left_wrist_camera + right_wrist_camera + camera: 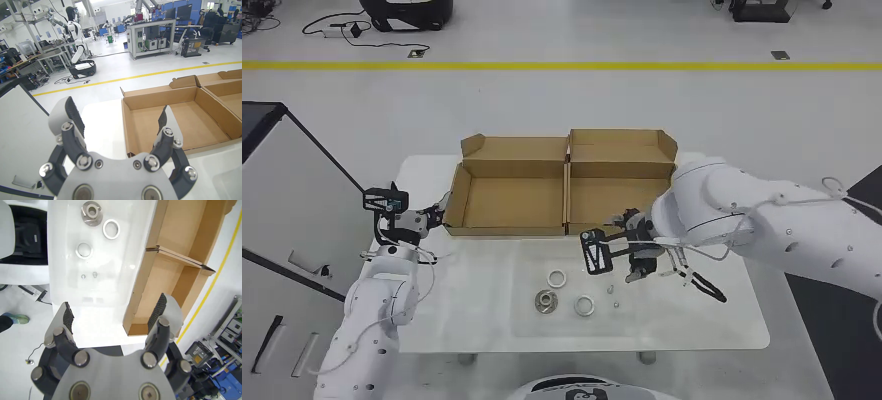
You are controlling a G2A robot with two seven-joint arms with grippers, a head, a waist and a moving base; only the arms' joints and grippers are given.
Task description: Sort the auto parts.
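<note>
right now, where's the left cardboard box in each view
top view: left cardboard box, at the table's far edge, beside the right box.
left wrist view: the box lies just beyond the open left end effector.
right wrist view: the farther of the two boxes.
shared landmark: yellow floor line beyond the boxes.

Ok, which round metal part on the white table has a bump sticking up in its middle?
The grey metal disc, with a raised hollow hub. The silver metal ring beside it and the second silver ring are plain hoops.
</note>
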